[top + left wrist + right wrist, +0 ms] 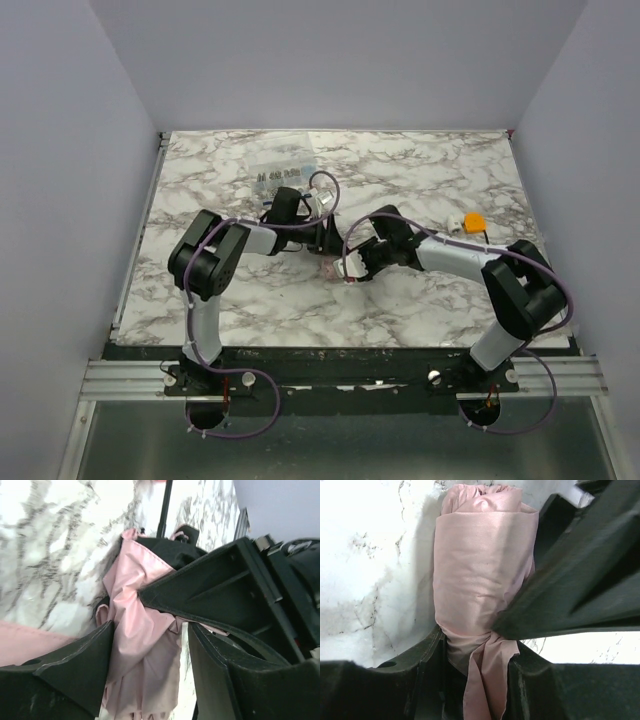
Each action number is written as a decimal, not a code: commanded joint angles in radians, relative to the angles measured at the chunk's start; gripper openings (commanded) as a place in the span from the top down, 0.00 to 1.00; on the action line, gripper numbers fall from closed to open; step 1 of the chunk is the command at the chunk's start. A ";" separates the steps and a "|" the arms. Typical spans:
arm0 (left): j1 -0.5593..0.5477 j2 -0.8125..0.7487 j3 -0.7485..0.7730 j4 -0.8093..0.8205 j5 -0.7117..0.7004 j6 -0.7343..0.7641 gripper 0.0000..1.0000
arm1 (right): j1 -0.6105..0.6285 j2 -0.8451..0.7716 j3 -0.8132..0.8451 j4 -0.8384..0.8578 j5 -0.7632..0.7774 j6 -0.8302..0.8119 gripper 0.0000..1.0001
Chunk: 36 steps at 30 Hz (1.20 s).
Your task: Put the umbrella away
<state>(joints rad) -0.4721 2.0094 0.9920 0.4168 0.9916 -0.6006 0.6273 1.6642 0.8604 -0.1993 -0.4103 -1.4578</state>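
Observation:
The pale pink umbrella (480, 565) is a rolled bundle lying on the marble table (430, 160). In the top view only a small bit of the umbrella (330, 268) shows between the two grippers. My right gripper (476, 672) is shut on one end of the roll, with loose fabric hanging between its fingers. My left gripper (150, 680) is letting go of the looser folds of the umbrella (142, 630); a thin gap shows by its right finger (235, 680). The thin black shaft (164, 510) runs away from it. In the top view the left gripper (322, 235) and right gripper (350, 262) meet at mid table.
A clear plastic compartment box (283, 175) lies just behind the left wrist. A small orange object (473, 221) sits beside the right forearm. Purple cables loop over both arms. Pale walls close the table on three sides.

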 commanded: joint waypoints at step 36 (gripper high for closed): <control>-0.426 -0.437 -0.837 0.921 -0.935 1.008 0.21 | 0.008 0.494 0.269 -1.001 -0.135 0.176 1.00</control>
<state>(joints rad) -0.8188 1.5574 0.0845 1.4601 0.2337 0.1673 0.5877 1.9282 1.2728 -0.7315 -0.5217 -1.3800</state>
